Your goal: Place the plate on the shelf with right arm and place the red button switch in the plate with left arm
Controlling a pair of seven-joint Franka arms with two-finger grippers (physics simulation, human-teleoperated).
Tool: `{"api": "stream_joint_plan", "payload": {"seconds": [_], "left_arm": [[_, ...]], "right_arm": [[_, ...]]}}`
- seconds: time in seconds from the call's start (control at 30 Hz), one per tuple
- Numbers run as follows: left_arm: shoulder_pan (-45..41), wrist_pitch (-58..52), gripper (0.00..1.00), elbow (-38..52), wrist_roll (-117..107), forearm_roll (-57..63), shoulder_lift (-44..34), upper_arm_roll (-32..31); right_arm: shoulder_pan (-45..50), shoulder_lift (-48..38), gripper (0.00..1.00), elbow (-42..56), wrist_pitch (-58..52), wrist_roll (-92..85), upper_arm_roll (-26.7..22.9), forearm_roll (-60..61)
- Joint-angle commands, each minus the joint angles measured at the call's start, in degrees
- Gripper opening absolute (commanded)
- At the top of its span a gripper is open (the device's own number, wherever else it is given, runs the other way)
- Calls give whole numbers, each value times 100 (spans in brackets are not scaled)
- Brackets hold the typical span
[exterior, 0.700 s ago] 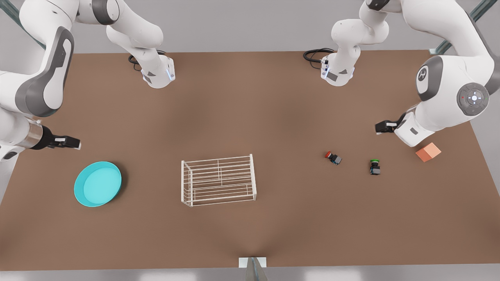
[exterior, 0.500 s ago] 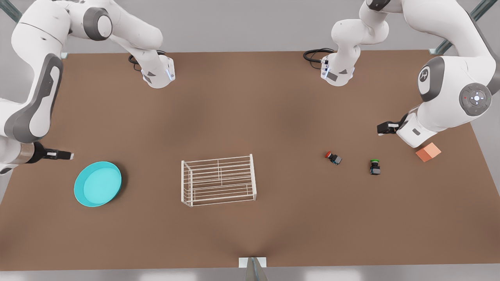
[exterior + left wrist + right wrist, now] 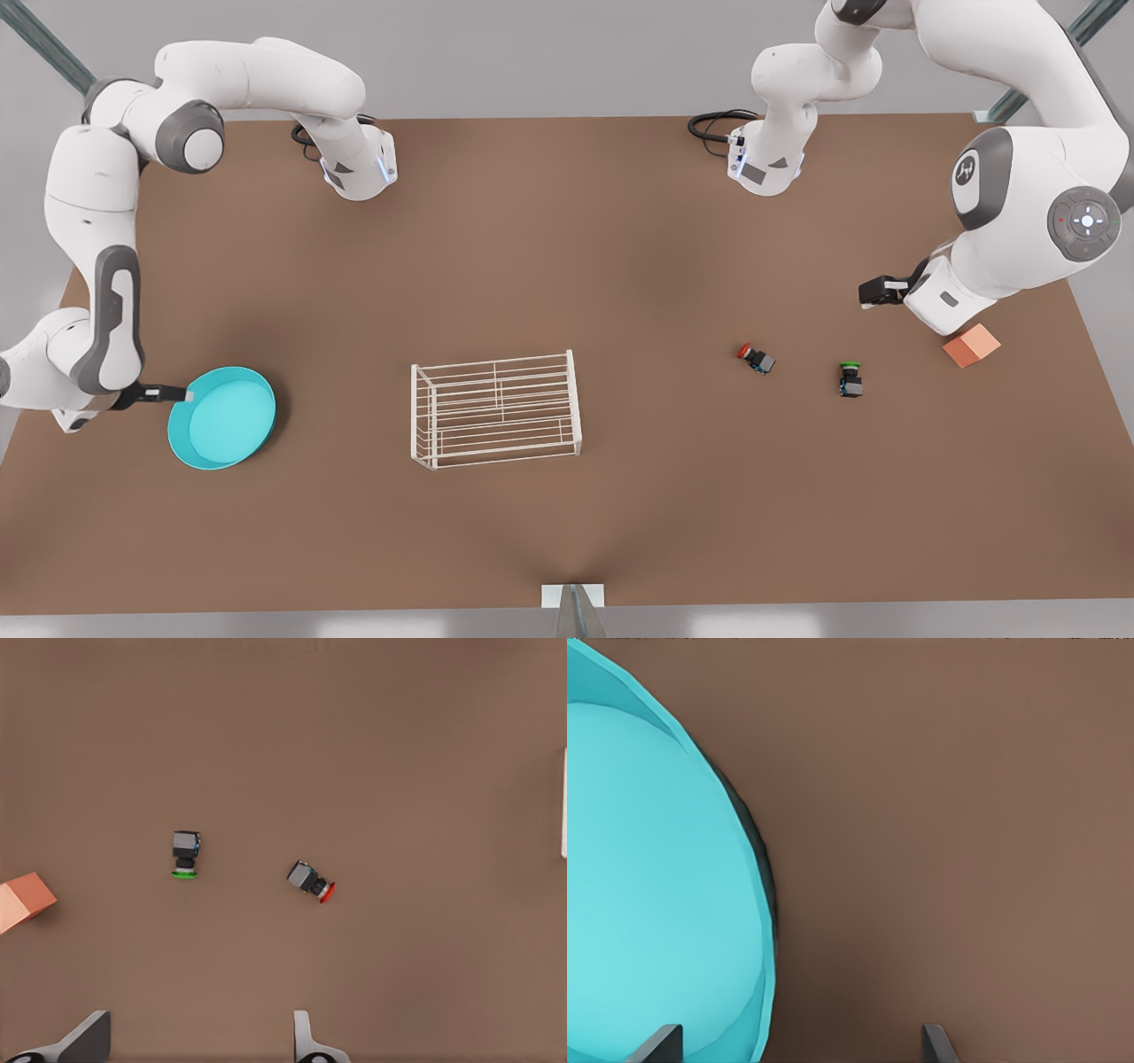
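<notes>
Nothing placed yet — open right gripper point(image 3: 182, 395) straddles the plate point(image 3: 221, 417) rim unclosed, while the open, empty left gripper point(image 3: 866, 293) waits short of the red button switch point(image 3: 755, 357) — shelf point(image 3: 494, 408) bare

The right wrist view's edge is cutting off most of the plate point(image 3: 656, 895) — just one curved stretch of rim is showing. The orange cube point(image 3: 22, 901) is running off the left wrist view's border. Both grippers' fingers point(image 3: 89, 1041) are poking in as mere tips, and the shelf point(image 3: 563, 802) is appearing as a sliver.
</notes>
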Motion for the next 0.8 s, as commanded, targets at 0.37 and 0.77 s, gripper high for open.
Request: {"api": "stream_joint_plan", "payload": {"seconds": [0.37, 0.77], "left_arm": [[-2, 70, 100, 3, 11, 53, 11, -4], [7, 70, 100, -6, 20, 44, 3, -4]], "right_arm": [[10, -6, 98, -345, 925, -1966, 35, 744], [10, -32, 43, -353, 846, -1992, 88, 726]]}}
